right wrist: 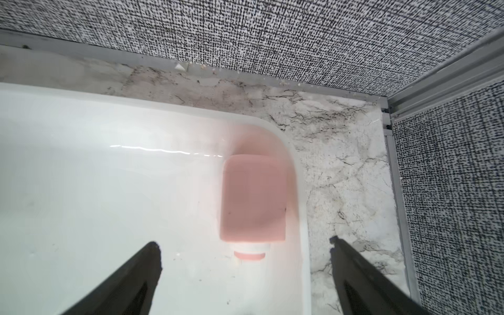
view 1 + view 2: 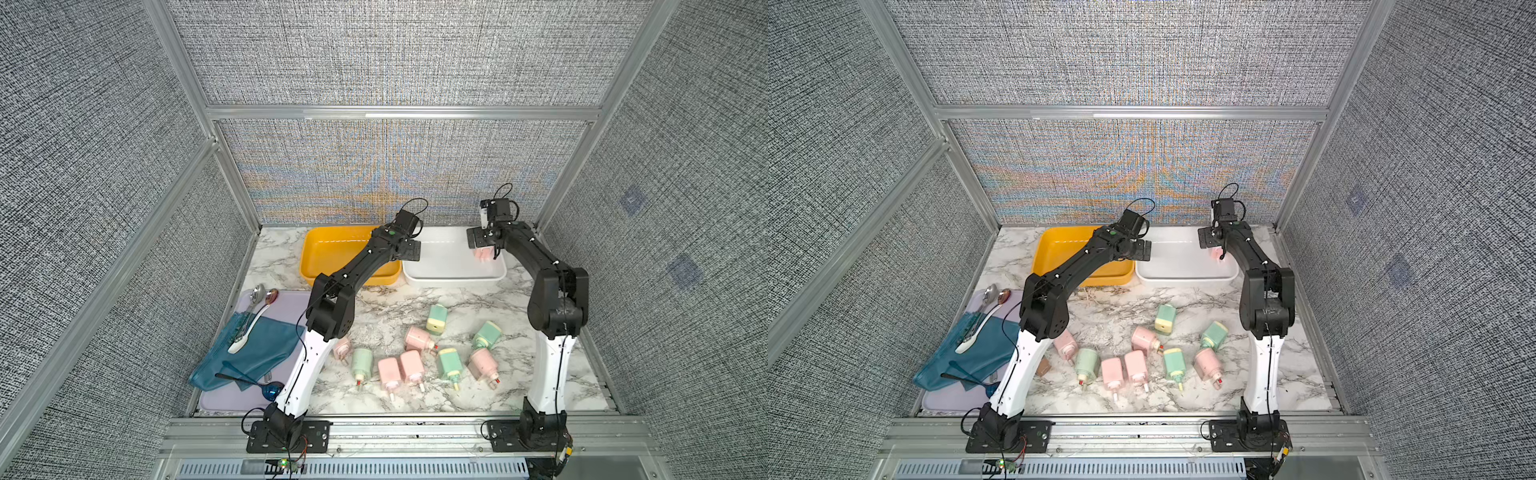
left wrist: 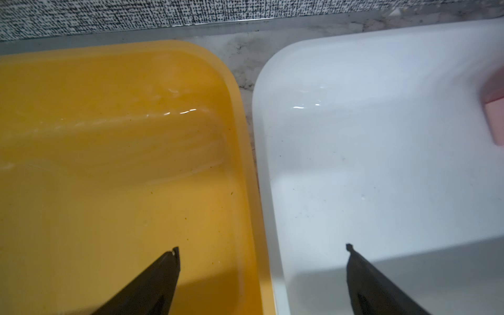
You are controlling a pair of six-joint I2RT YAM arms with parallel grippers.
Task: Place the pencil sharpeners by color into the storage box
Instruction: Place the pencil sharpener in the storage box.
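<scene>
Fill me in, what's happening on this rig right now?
The right tool hangs open above one boxy pink plastic sharpener lying in a corner of the white plastic tub, not gripping it. The left tool is open and empty, over the line between the yellow plastic tub and the white one. No sharpener shows in the yellow tub. Five other pink sharpeners and four mint green sharpeners lie on the marble tabletop.

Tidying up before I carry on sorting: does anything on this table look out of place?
A small brown object sits beside the pencil sharpeners, matching none of them. A blue cloth lies rumpled across the lilac tray, one corner past its edge, spoons on top.
</scene>
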